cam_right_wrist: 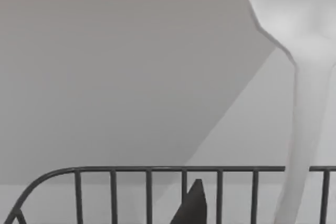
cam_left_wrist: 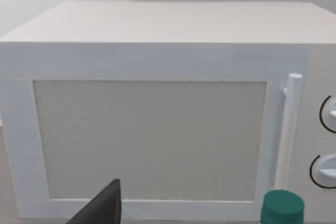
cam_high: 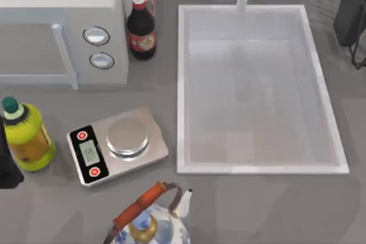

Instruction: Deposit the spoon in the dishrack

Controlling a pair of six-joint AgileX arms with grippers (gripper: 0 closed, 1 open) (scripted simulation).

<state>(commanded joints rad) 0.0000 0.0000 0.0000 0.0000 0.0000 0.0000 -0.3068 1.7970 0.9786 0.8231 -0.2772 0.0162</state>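
Note:
The white spoon (cam_right_wrist: 307, 72) hangs upright in the right wrist view, its broad bowl on top and its thin handle running down. My right gripper (cam_high: 350, 12), at the table's far right corner, is shut on the spoon; one dark fingertip (cam_right_wrist: 192, 205) shows beside the handle. The dishrack (cam_right_wrist: 148, 170) lies just below and beyond the spoon, its grey wire rail and upright bars in view. My left gripper (cam_high: 7, 161) is parked at the table's left edge, facing the microwave (cam_left_wrist: 152, 129).
A big white sink basin (cam_high: 182, 84) takes up the middle right. A dark sauce bottle (cam_high: 141, 27), a kitchen scale (cam_high: 117, 146), a yellow-green bottle (cam_high: 26, 135) and a kettle (cam_high: 150, 221) stand on the left and front of the table.

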